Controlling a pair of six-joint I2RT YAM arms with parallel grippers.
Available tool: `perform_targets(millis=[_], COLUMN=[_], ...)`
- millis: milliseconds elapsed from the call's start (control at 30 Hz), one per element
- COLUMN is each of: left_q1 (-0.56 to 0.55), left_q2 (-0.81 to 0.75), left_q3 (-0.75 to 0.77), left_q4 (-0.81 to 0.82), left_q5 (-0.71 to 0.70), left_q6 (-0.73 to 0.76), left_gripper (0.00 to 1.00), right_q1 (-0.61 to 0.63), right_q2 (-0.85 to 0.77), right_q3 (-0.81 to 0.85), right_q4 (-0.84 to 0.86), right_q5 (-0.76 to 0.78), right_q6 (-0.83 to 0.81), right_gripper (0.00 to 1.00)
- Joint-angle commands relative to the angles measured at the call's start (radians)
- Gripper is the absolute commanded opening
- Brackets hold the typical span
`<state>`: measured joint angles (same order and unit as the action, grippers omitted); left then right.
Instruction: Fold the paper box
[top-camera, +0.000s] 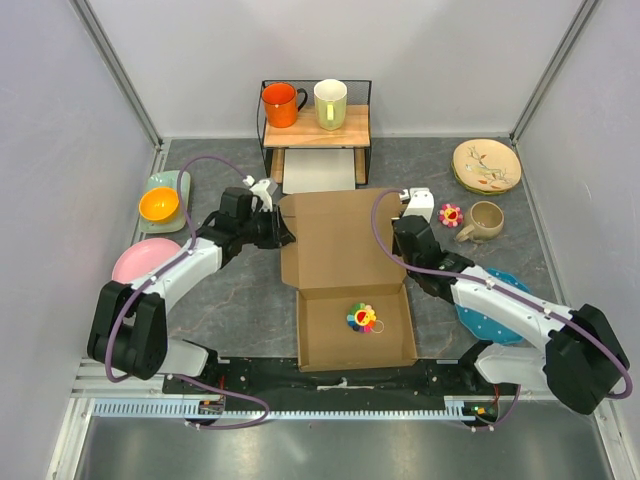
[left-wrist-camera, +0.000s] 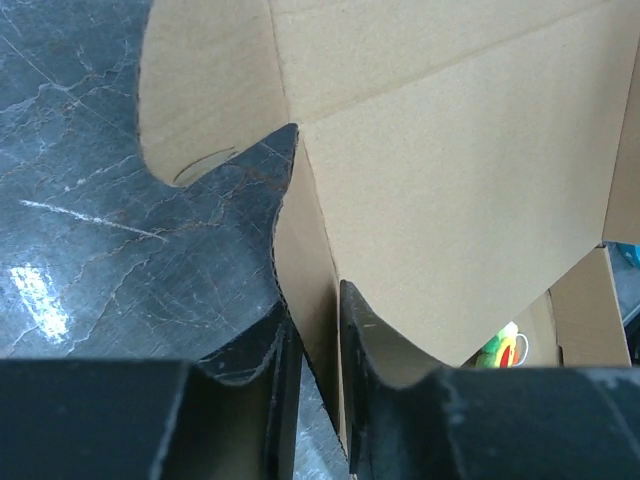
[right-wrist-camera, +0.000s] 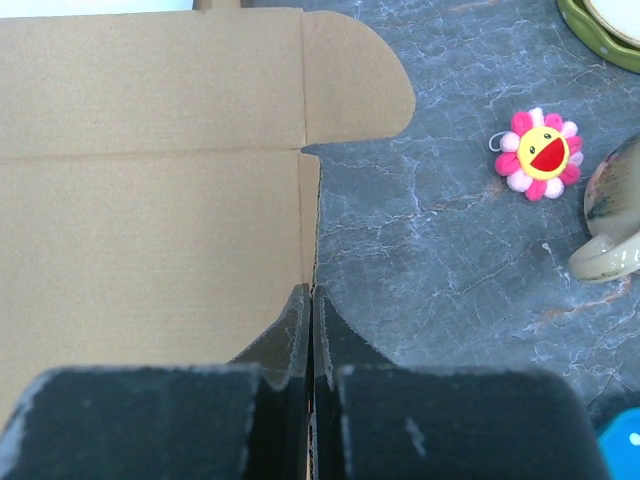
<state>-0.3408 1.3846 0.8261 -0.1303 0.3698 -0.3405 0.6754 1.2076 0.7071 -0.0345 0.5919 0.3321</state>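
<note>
With the left gripper (left-wrist-camera: 318, 300) astride a side flap (left-wrist-camera: 312, 250) of the paper box (top-camera: 345, 235), pinch impossible to tell, and the right gripper (right-wrist-camera: 310, 300) clenched shut at the opposite edge, an uneven tug could crumple the cardboard.

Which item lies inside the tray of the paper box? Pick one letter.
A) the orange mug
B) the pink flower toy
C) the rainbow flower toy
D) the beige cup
C: the rainbow flower toy lies on the tray floor of the paper box, while the pink flower toy sits outside on the table.
</note>
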Motion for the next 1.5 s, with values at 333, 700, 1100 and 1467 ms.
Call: perform_targets(millis=[333, 700, 1100, 1467], left_q1=[-0.020, -0.024, -0.044, -0.066], left_q2=[-0.145, -0.229, -0.226, -0.220], left_q3=[-0.033, -0.226, -0.344, -0.378], left_q4=[0.271, 0.687, 0.862, 0.934], left_q5=[-0.161, -0.232, -0.247, -0.261], left_q6=[0.035, 0.189, 0.294, 0.405], left_gripper=[0.02, 0.02, 0.02, 0.02], right_q1=[0.007, -0.002, -0.102, -0.186], right_q2=[0.010, 0.101, 0.130, 0.220], right_q3=[0.041, 0.386, 0.584, 0.644], right_q4=[0.084, -0.364, -0.700, -0.699], right_q5=[-0.026, -0.159, -0.314, -0.377], right_q6=[0.047, 0.018, -0.047, -0.114], right_gripper=[0.00, 0.51, 0.91, 0.97])
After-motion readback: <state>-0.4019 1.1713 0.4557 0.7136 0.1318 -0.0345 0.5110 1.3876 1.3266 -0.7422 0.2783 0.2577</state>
